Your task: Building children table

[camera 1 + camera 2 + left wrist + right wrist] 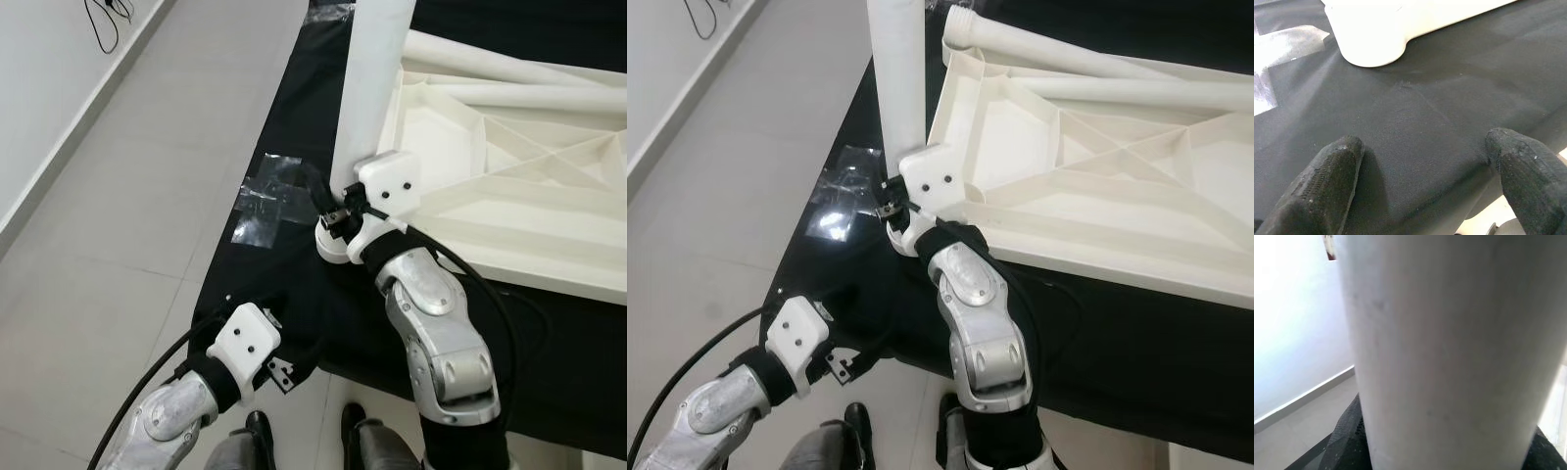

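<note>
While the white plastic children's tabletop [509,186] lies upside down, ribbed underside up, across the right and upper right of the left eye view, a white cylindrical table leg [372,88] stands upright at its near left corner. More loose white legs [1087,69] lie along the tabletop's far edge. At the standing leg's base sits the right gripper [333,211], its black fingers clamped around the leg; the right wrist view adds the leg's pale surface close up with a dark fingertip [1347,440] at its lower edge. Everything rests on a black cloth sheet [294,108] spread over a raised table above the grey tiled floor [118,215]. Low in the frame's lower left, the left gripper [1425,191] hovers over the cloth, and the left wrist view shows its fingers [1322,191] apart and holding nothing, facing the tabletop's rounded corner. Clear crumpled plastic wrap [265,201] lies on the cloth left of the leg.
</note>
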`<state>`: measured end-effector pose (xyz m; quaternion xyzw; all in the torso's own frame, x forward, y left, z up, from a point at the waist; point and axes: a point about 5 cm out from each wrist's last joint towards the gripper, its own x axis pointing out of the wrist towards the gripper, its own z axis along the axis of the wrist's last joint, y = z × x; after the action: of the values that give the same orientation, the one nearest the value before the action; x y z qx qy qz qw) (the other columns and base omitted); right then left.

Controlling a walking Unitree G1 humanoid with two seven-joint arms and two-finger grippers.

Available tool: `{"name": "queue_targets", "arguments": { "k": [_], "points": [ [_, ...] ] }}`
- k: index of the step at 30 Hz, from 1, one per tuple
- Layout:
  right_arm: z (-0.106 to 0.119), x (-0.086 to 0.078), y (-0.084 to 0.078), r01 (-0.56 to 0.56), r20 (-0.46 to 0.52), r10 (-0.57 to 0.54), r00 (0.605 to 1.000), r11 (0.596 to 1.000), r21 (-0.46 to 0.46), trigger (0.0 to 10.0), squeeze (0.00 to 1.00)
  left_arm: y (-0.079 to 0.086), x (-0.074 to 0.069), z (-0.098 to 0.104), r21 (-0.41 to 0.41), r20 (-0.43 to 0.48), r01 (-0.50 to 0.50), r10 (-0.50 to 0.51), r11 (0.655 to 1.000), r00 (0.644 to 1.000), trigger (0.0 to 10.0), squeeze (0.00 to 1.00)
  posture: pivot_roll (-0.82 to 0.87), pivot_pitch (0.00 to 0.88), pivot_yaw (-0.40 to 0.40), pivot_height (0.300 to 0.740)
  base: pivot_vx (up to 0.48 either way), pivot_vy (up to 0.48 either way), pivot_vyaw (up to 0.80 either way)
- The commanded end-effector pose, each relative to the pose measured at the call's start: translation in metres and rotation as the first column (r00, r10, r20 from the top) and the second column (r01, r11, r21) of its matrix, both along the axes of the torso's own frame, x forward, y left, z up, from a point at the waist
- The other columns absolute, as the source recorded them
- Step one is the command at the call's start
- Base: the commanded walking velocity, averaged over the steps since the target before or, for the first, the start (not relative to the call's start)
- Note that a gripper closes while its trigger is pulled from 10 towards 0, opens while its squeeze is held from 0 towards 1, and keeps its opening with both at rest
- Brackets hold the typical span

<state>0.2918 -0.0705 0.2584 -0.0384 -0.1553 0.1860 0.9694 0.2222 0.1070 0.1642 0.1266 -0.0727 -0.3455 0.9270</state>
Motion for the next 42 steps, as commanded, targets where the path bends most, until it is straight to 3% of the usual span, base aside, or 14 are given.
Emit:
{"name": "queue_targets", "arguments": {
  "k": [1, 8, 11, 13, 14, 15, 17, 18, 19, 22, 26, 30, 37, 42],
  "points": [
    [-0.071, 0.009, -0.018, 0.127, -0.382, -0.147, 0.913, 0.989, -0.076, 10.0, 0.0, 0.004, 0.0, -0.006, -0.004, -0.027, -0.022, 0.022, 1.0, 0.999, 10.0, 0.0, -0.01, 0.387, 0.039, 0.74, 0.0, 0.0, 0.0],
    [-0.071, 0.0, -0.017, 0.172, -0.4, -0.186, 0.897, 0.982, -0.072, 10.0, 0.0, 0.021, 0.012, 0.013, -0.044, 0.04, -0.103, 0.105, 0.994, 0.994, 10.0, 0.0, 0.0, 0.376, 0.042, 0.74, 0.0, 0.0, 0.0],
    [-0.076, 0.0, -0.018, 0.172, -0.411, -0.185, 0.893, 0.983, -0.069, 10.0, 0.0, 0.051, 0.026, 0.058, -0.096, 0.165, -0.189, 0.203, 0.977, 0.965, 10.0, 0.0, 0.01, 0.371, 0.048, 0.74, 0.0, 0.0, 0.0],
    [-0.076, 0.0, -0.018, 0.172, -0.411, -0.185, 0.893, 0.983, -0.069, 10.0, 0.0, 0.051, 0.026, 0.058, -0.096, 0.165, -0.189, 0.203, 0.977, 0.965, 10.0, 0.0, 0.01, 0.371, 0.048, 0.74, 0.0, 0.0, 0.0],
    [-0.077, 0.0, -0.017, 0.173, -0.412, -0.177, 0.894, 0.984, -0.049, 10.0, 0.0, 0.059, 0.035, 0.089, -0.113, 0.248, -0.182, 0.205, 0.977, 0.947, 10.0, 0.0, 0.03, 0.358, 0.058, 0.74, 0.0, 0.0, 0.0],
    [-0.077, 0.0, -0.017, 0.173, -0.412, -0.177, 0.894, 0.984, -0.049, 10.0, 0.0, 0.059, 0.035, 0.089, -0.113, 0.248, -0.182, 0.205, 0.977, 0.947, 10.0, 0.0, 0.03, 0.358, 0.058, 0.74, 0.0, 0.0, 0.0],
    [-0.076, -0.002, -0.012, 0.173, -0.402, -0.157, 0.902, 0.985, 0.003, 10.0, 0.0, 0.063, 0.045, 0.133, -0.143, 0.356, -0.135, 0.178, 0.98, 0.917, 10.0, 0.0, 0.03, 0.349, 0.072, 0.74, 0.0, 0.0, 0.0],
    [-0.076, -0.002, -0.012, 0.173, -0.402, -0.157, 0.902, 0.985, 0.003, 10.0, 0.0, 0.063, 0.045, 0.133, -0.143, 0.356, -0.135, 0.178, 0.98, 0.917, 10.0, 0.0, 0.03, 0.349, 0.072, 0.74, 0.0, 0.0, 0.0],
    [-0.075, -0.003, -0.008, 0.164, -0.387, -0.139, 0.911, 0.986, 0.032, 10.0, 0.0, 0.061, 0.049, 0.152, -0.153, 0.394, -0.087, 0.141, 0.984, 0.908, 10.0, 0.0, 0.03, 0.345, 0.078, 0.74, 0.0, 0.0, 0.0],
    [-0.075, -0.003, -0.008, 0.164, -0.387, -0.139, 0.911, 0.986, 0.032, 10.0, 0.0, 0.061, 0.049, 0.152, -0.153, 0.394, -0.087, 0.141, 0.984, 0.908, 10.0, 0.0, 0.03, 0.345, 0.078, 0.74, 0.0, 0.0, 0.0],
    [-0.078, -0.011, 0.004, 0.081, -0.319, -0.071, 0.945, 0.997, 0.017, 10.0, 0.0, 0.031, 0.062, 0.199, -0.228, 0.402, 0.207, -0.101, 0.952, 0.91, 10.0, 0.0, 0.03, 0.331, 0.101, 0.74, 0.0, 0.0, 0.0],
    [-0.077, -0.013, 0.015, 0.024, -0.297, -0.024, 0.955, 1.0, -0.002, 10.0, 0.0, 0.007, 0.061, 0.213, -0.217, 0.365, 0.421, -0.327, 0.881, 0.872, 10.0, 0.0, 0.03, 0.322, 0.11, 0.74, 0.0, 0.0, 0.0],
    [-0.075, -0.012, 0.023, -0.009, -0.281, 0.004, 0.96, 1.0, -0.016, 10.0, 0.0, -0.006, 0.059, 0.219, -0.205, 0.316, 0.559, -0.487, 0.803, 0.815, 10.0, 0.0, 0.03, 0.317, 0.115, 0.74, 0.0, 0.0, 0.0],
    [-0.074, -0.011, 0.031, -0.041, -0.256, 0.034, 0.966, 0.999, -0.025, 10.0, 0.0, -0.013, 0.058, 0.223, -0.117, 0.255, 0.653, -0.613, 0.748, 0.748, 10.0, 0.0, 0.04, 0.314, 0.123, 0.74, 0.0, 0.0, 0.0]
  ]
}}
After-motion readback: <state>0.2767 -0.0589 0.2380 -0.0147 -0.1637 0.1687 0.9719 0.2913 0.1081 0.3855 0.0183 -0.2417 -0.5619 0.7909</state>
